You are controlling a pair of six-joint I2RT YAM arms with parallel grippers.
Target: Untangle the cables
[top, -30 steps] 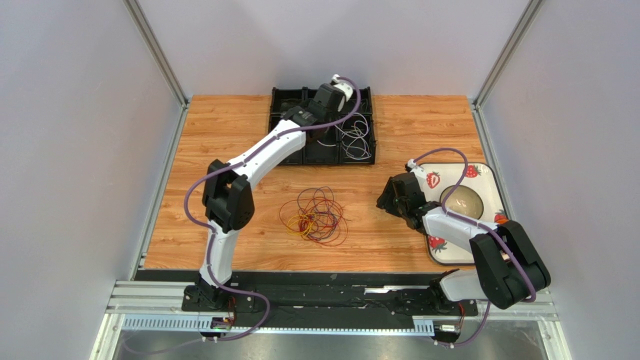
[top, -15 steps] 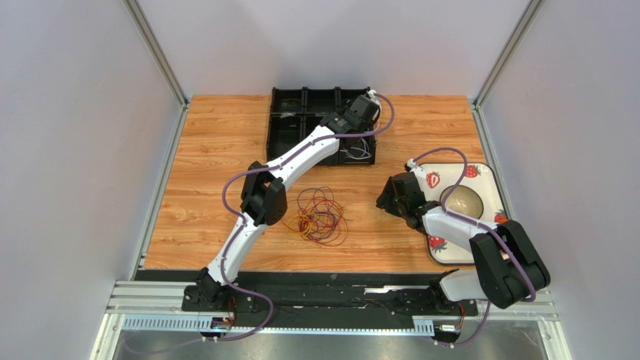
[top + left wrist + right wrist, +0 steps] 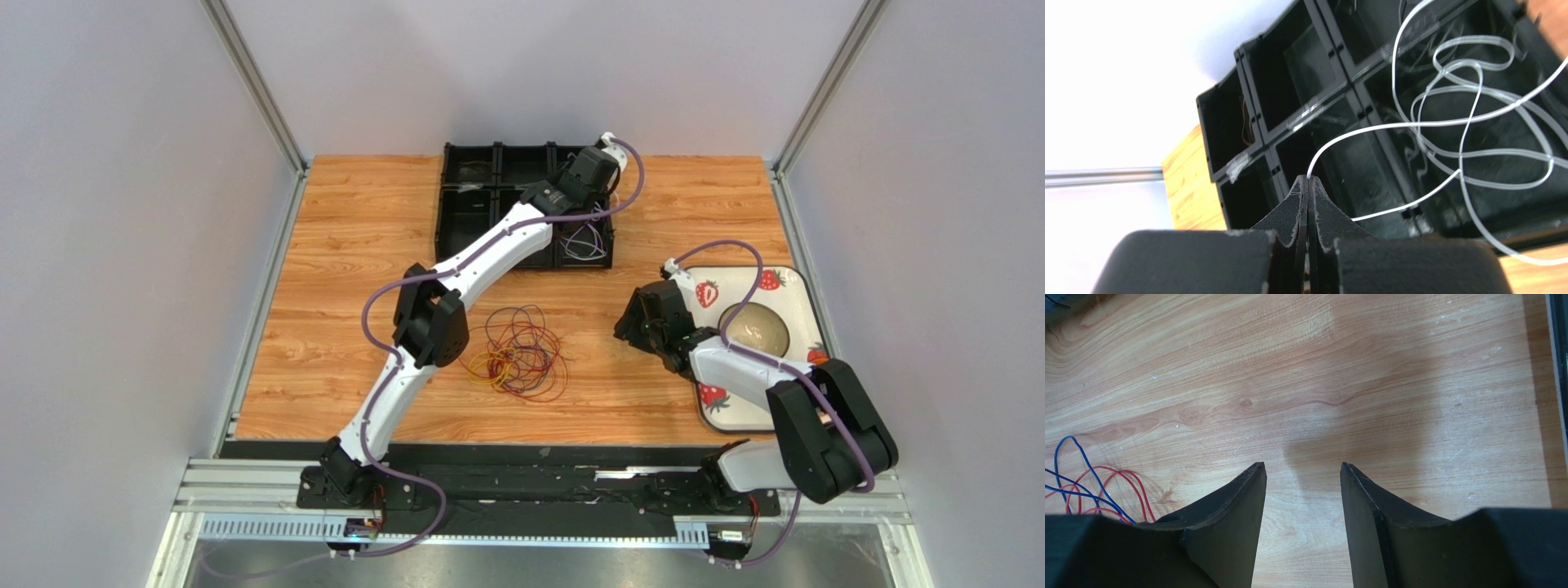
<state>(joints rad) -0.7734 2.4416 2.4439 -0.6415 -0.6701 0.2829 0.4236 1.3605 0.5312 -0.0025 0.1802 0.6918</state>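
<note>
Lab: white-panelled enclosure point(image 3: 123, 245), aluminium rails point(image 3: 253, 80)

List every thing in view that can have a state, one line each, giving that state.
Left end effector: shut on the white cable, above the black tray.
Right end effector: open, empty, above the bare table.
White cable: loops in the tray, one strand pinched.
Coloured cables: tangled in a heap on the table.
Black tray: upright on the table, uncovered.

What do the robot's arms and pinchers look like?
The left arm and right arm are white tubes with chunky black joints. A lilac hose loops along each. The left gripper and right gripper have flat black fingers tapering to thin tips.
</note>
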